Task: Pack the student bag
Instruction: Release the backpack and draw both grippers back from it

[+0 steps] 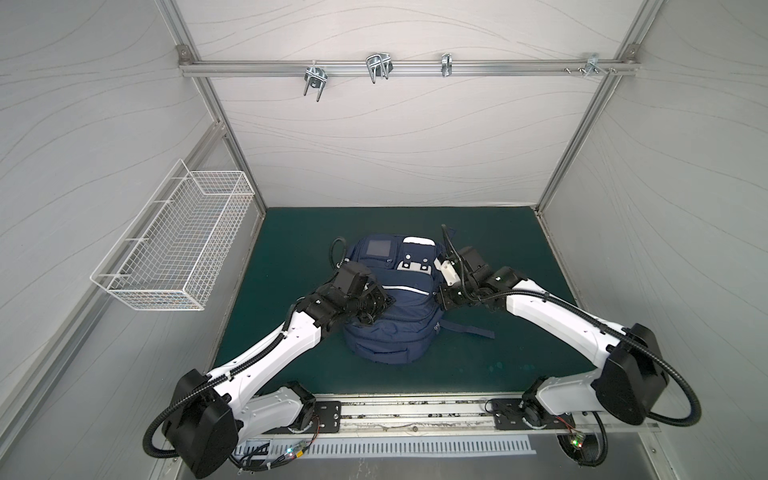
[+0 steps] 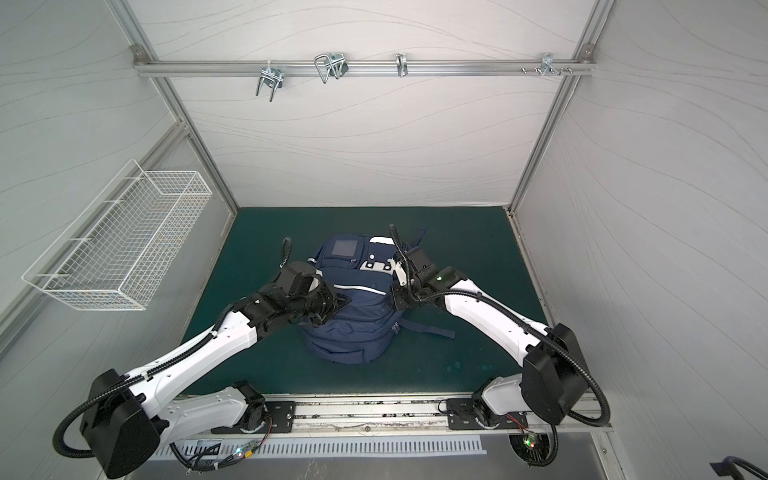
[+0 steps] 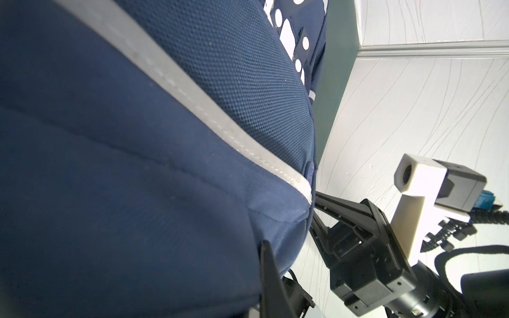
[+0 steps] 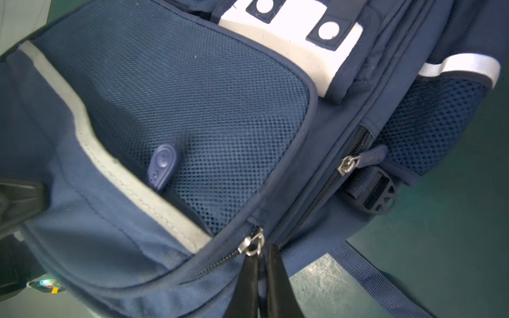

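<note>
The student bag (image 1: pixel 395 320) (image 2: pixel 357 328), navy blue with white stripes, lies on the green mat (image 1: pixel 498 257) in both top views. My left gripper (image 1: pixel 384 303) (image 2: pixel 343 301) is shut on a fold of fabric at the bag's left side. In the left wrist view one black finger (image 3: pixel 271 278) shows against the cloth and the other is hidden behind it. My right gripper (image 1: pixel 438 297) (image 4: pixel 263 256) is at the bag's right side, shut on the blue pull tab of a zipper, just below the silver slider (image 4: pixel 252 243). The zipper teeth (image 4: pixel 217 264) there look closed.
A white wire basket (image 1: pixel 178 245) hangs on the left wall. Metal hooks (image 1: pixel 378 68) sit on the rail across the back wall. A bag strap (image 1: pixel 469 330) trails right over the mat. A second zipper pull (image 4: pixel 358 162) and a black buckle (image 4: pixel 377 195) lie beside the right gripper.
</note>
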